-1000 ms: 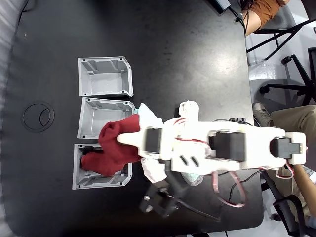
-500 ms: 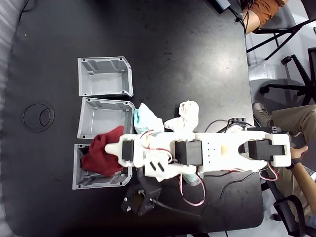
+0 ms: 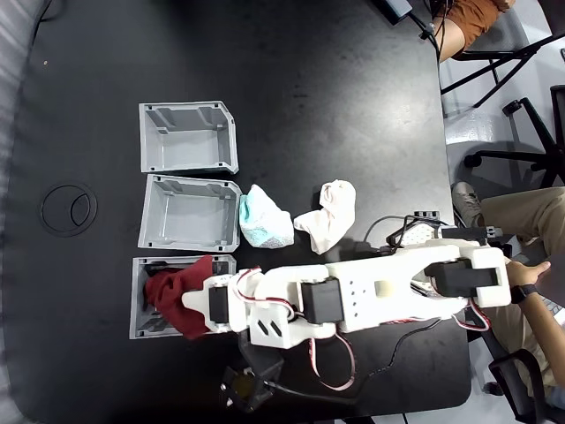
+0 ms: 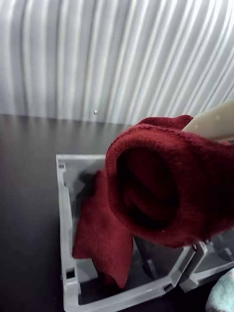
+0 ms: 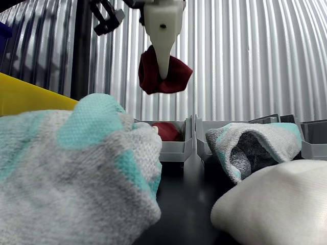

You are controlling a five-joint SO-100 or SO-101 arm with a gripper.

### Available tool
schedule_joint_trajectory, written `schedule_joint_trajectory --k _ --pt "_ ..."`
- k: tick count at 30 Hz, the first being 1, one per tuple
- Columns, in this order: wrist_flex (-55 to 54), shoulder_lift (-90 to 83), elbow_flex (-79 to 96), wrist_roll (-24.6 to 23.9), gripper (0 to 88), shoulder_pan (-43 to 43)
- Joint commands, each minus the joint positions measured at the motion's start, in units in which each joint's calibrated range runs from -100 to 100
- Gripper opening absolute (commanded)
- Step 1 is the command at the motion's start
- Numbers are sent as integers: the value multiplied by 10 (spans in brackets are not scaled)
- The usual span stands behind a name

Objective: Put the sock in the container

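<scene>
The sock [image 3: 181,299], dark red and fuzzy, was what I had clamped in the gripper [image 3: 201,305], and it hung above the container [image 3: 139,329], the nearest of three grey bins in the fixed view. In that view the sock bulged over the bin's right half, reaching its upper right rim. In the wrist view the sock [image 4: 165,190] sat bunched high, its rolled opening facing the camera, with one pale finger [image 4: 214,122] pressed along its upper right side. Below it, inside the container [image 4: 66,234], lay more dark red fabric [image 4: 100,234]; I could not tell whether that was a trailing part of the same sock or a separate piece. In the other view the sock [image 5: 163,71] was clearly up in the air, pinched by the white finger [image 5: 162,43], well above the container [image 5: 179,148], where a bit of red showed behind the rim.

Relative to the container in the fixed view, the second bin [image 3: 190,214] stood just beside it, touching or nearly so, and the third bin [image 3: 187,137] lay beyond that. A white-and-teal sock [image 3: 265,219] lay just right of the second bin, and a white sock [image 3: 328,212] farther right. All sat on the black table [image 3: 309,79].
</scene>
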Motion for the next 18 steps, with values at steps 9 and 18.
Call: schedule_joint_trajectory --k 9,18 --pt "-39 44 -12 3 13 0" --pt "-40 89 -25 3 13 14"
